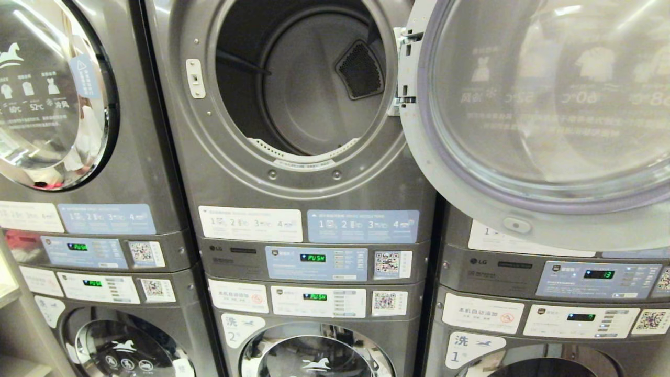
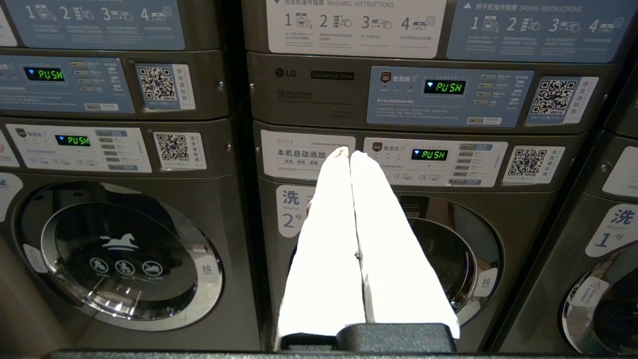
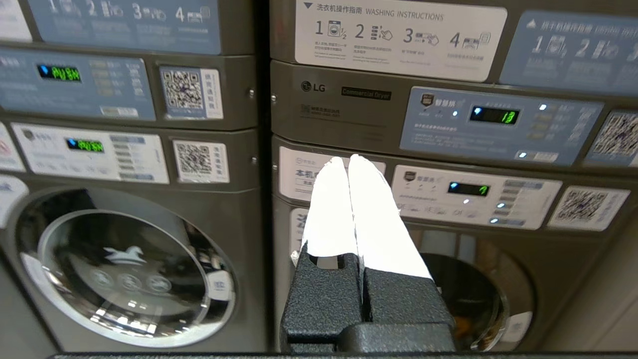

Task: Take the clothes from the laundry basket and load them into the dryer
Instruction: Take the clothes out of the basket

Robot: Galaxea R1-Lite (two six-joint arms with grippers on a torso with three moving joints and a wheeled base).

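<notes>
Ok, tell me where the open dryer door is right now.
In the head view the open dryer door hangs swung out to the right of the empty drum, hinged at its right edge and covering the upper right machine.

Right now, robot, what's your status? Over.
Left hand shut, empty. Right hand shut, empty. Dryer drum empty, door swung open. No clothes or basket in view.

Dryer [image 1: 309, 104] above washer [image 1: 314, 351] (door [image 1: 544, 115] seemingly rightward)
</notes>
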